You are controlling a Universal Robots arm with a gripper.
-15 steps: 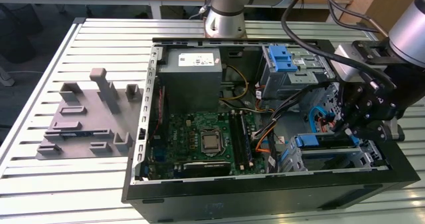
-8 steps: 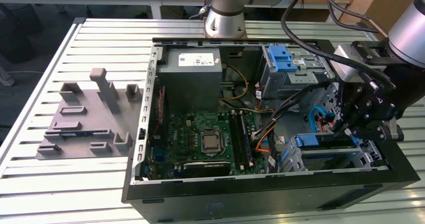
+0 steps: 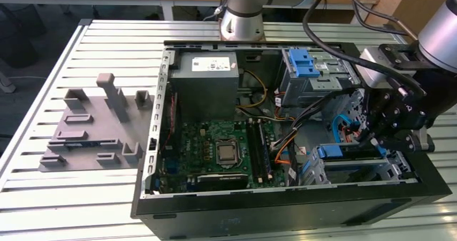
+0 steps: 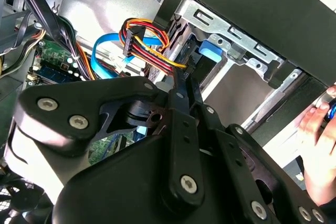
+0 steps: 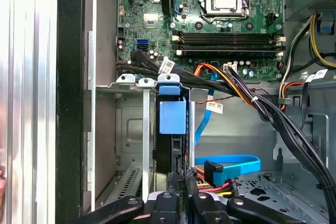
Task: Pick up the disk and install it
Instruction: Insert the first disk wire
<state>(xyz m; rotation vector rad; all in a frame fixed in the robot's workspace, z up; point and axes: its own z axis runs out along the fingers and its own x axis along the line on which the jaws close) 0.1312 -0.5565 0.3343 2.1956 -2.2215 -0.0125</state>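
The disk stands on edge in the lower drive cage at the front corner of the open computer case, on the exterior view's right. Its blue carrier tab shows above the dark body between the cage's metal rails, and the blue tab also appears in the second wrist view. My gripper hangs directly over the disk. The fingers are shut close together, with their tips at the disk's near end. I cannot tell whether they touch it.
Red, yellow and blue cables lie beside the cage. The motherboard, grey power supply and an upper drive cage sit in the case. A grey fixture lies on the slatted table. A person's hand is outside the case wall.
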